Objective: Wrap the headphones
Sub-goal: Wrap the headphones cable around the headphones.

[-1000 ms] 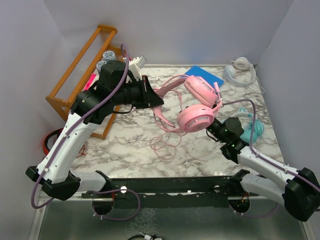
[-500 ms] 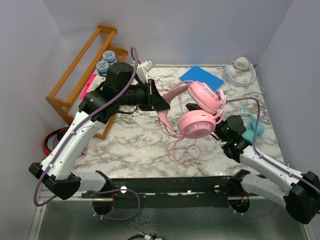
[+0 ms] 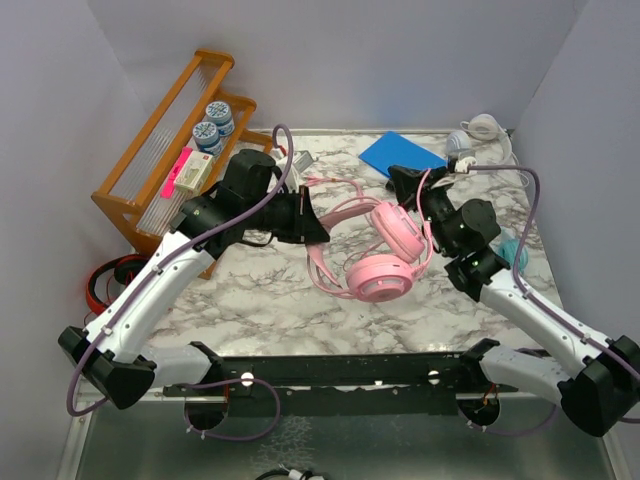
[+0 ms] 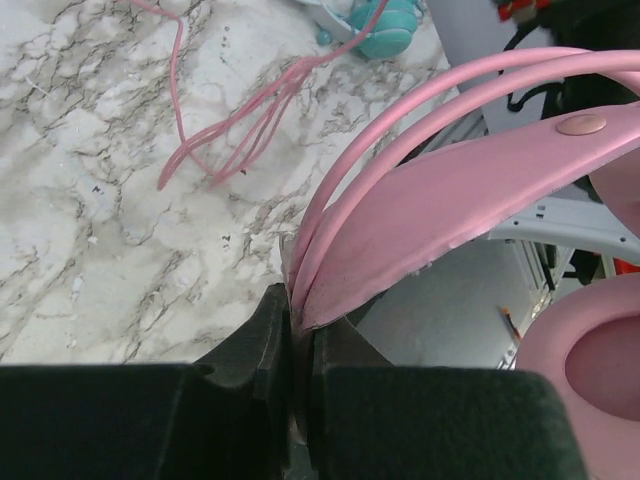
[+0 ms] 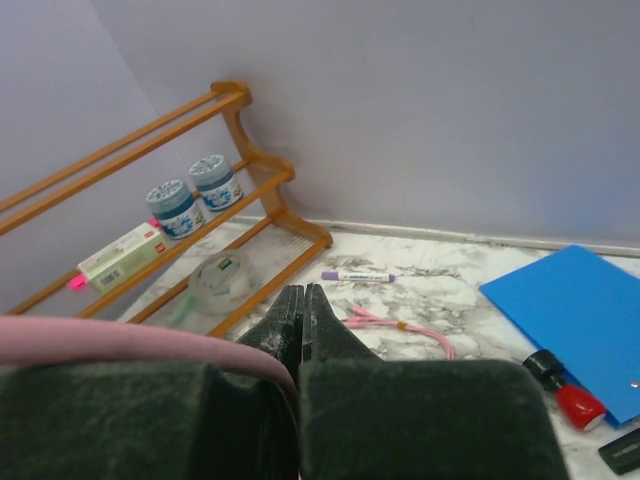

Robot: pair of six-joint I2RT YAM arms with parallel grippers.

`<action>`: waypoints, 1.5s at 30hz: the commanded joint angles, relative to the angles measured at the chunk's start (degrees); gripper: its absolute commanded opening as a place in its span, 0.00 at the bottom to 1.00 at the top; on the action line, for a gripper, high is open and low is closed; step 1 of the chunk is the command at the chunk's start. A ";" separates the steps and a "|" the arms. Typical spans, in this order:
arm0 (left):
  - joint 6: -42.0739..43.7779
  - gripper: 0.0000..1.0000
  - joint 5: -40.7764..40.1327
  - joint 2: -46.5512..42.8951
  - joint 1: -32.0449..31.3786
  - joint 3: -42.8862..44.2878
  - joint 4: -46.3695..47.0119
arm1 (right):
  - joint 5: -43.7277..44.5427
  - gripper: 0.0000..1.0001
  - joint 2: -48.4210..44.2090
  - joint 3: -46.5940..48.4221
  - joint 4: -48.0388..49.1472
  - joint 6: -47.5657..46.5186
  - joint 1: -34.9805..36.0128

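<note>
The pink headphones (image 3: 385,262) hang above the middle of the marble table. My left gripper (image 3: 312,226) is shut on the middle of their headband (image 4: 440,200), jaws pinched tight on the pink strap. Beyond the ear cups, my right gripper (image 3: 403,180) is shut, and the thin pink cable (image 5: 130,338) runs over one finger into the closed jaws (image 5: 303,292). Loops of the cable (image 4: 230,130) trail below the band. A white pair (image 3: 478,136) lies at the back right. The teal pair (image 3: 512,250) is partly hidden behind my right arm.
A wooden rack (image 3: 175,135) with two jars and a box lines the left side, a tape roll (image 5: 222,280) against it. A blue folder (image 3: 402,153), a purple marker (image 5: 358,274) and a short pink cord (image 5: 400,325) lie at the back. Red-and-black headphones (image 3: 110,282) sit off the left edge.
My right gripper has shut and swung from the near right of the ear cups to their far side. The pink headphones moved nearer and lower as my left arm came down.
</note>
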 commanded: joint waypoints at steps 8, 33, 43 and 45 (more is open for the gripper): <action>2.07 0.00 13.48 -2.98 -0.04 -1.92 4.26 | -16.05 0.02 11.72 6.61 4.52 3.81 -4.65; 15.55 0.00 -36.95 7.16 -2.81 1.59 -9.94 | -32.09 0.02 4.41 20.51 -18.41 -21.40 -4.34; 19.84 0.00 -20.73 4.60 -6.65 3.82 -7.56 | -16.74 0.02 10.05 16.83 -14.91 -15.81 -4.46; 20.52 0.00 -18.35 2.92 -6.64 3.30 -7.53 | -18.14 0.02 11.82 16.93 -15.36 -15.17 -4.79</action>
